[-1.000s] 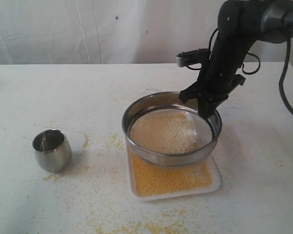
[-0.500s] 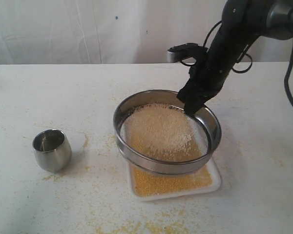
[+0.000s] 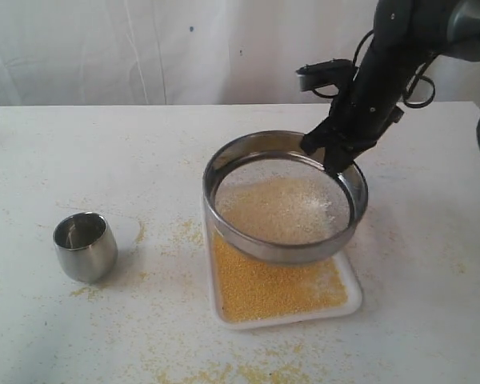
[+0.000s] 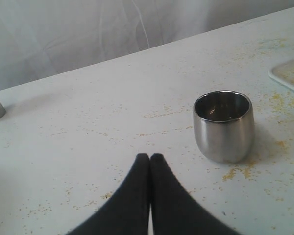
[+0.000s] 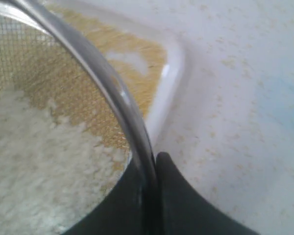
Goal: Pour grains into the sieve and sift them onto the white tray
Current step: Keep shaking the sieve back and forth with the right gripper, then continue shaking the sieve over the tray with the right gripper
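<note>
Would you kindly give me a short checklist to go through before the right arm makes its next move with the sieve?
1. Hold: the right gripper pinches the rim of the sieve, one finger inside and one outside: ok.
2. Position: the sieve hangs over the white tray, but the tray's far end is hidden beneath it: cannot tell.
3. Load: pale grains cover the mesh: ok.
4. Clearance: the left gripper is shut, empty and beside the cup, away from the sieve: ok.
5. Spill: yellow grains lie strewn on the table round the tray: not ok.
</note>
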`<move>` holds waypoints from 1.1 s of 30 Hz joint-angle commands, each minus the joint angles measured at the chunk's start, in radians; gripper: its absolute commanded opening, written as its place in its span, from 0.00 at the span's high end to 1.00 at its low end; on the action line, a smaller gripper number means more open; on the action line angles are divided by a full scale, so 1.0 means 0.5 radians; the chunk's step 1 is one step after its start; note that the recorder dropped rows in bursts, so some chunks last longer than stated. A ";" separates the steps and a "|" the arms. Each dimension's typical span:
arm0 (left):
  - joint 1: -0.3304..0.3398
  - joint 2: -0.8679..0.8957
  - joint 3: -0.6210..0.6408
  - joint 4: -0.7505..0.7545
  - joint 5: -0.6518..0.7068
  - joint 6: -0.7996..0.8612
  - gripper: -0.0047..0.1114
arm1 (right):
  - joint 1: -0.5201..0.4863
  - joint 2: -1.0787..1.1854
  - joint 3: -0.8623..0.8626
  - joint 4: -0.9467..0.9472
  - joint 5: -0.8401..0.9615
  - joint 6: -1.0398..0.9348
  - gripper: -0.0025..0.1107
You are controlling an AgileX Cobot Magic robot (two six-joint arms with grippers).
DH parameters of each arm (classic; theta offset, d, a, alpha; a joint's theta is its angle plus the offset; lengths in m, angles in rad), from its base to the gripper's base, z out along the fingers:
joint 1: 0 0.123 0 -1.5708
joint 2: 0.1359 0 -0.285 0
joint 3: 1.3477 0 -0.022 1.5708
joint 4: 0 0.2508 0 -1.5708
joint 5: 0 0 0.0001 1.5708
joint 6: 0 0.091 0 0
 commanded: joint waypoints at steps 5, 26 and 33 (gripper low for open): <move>0.005 -0.009 0.006 -0.013 -0.009 -0.001 0.96 | 0.037 -0.068 -0.007 -0.065 0.046 0.216 0.98; 0.005 -0.009 0.006 -0.013 -0.009 -0.001 0.96 | 0.092 -0.087 0.015 0.426 0.147 -0.412 0.98; 0.005 -0.009 0.006 -0.013 -0.009 -0.001 0.96 | 0.090 -0.110 0.015 -0.435 -0.107 0.891 0.98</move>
